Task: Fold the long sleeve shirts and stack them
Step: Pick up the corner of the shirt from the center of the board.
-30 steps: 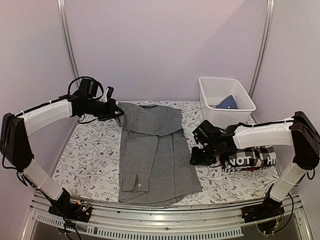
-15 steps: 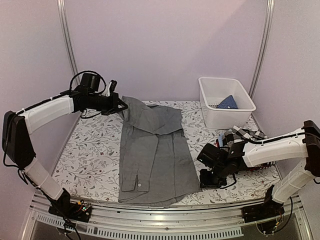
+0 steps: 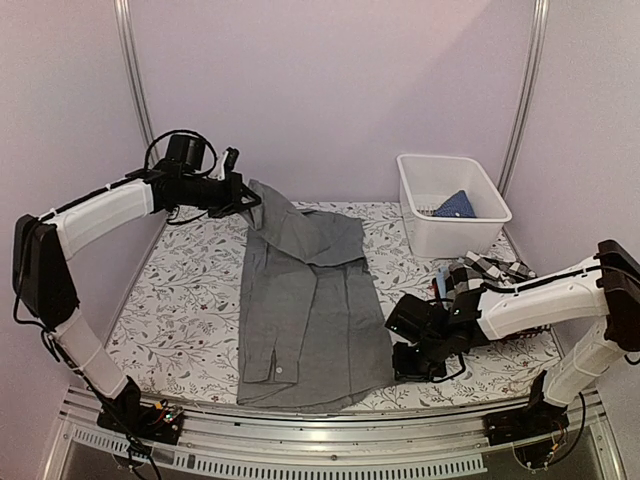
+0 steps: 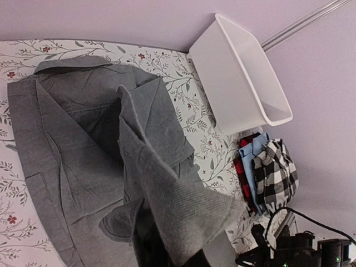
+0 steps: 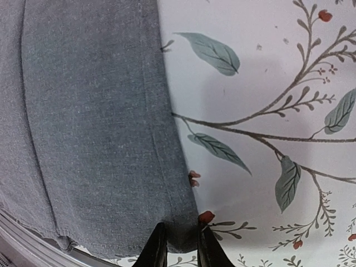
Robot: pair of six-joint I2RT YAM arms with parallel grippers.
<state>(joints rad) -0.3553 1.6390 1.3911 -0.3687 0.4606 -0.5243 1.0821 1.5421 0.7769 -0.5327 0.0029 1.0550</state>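
Note:
The grey button-up shirt (image 3: pixel 305 300) lies spread on the flowered table. My left gripper (image 3: pixel 243 198) is shut on its far left shoulder and holds that part lifted; in the left wrist view the grey cloth (image 4: pixel 183 206) drapes over my fingers. My right gripper (image 3: pixel 402 360) is at the shirt's near right hem corner. In the right wrist view its fingertips (image 5: pixel 157 245) are closing on that corner (image 5: pixel 183 231). Folded shirts are stacked at the right: the checked one (image 4: pixel 276 169) and the pale blue one (image 4: pixel 255 158). The right arm hides most of the stack from above.
A white basket (image 3: pixel 450 238) stands at the back right with a blue cloth (image 3: pixel 457 204) inside; it also shows in the left wrist view (image 4: pixel 239 83). The table's near edge rail (image 3: pixel 320 440) runs just below the shirt's hem.
My left gripper has raised the shirt's shoulder higher and further back. My right gripper has moved down along the shirt's right edge to its near right corner.

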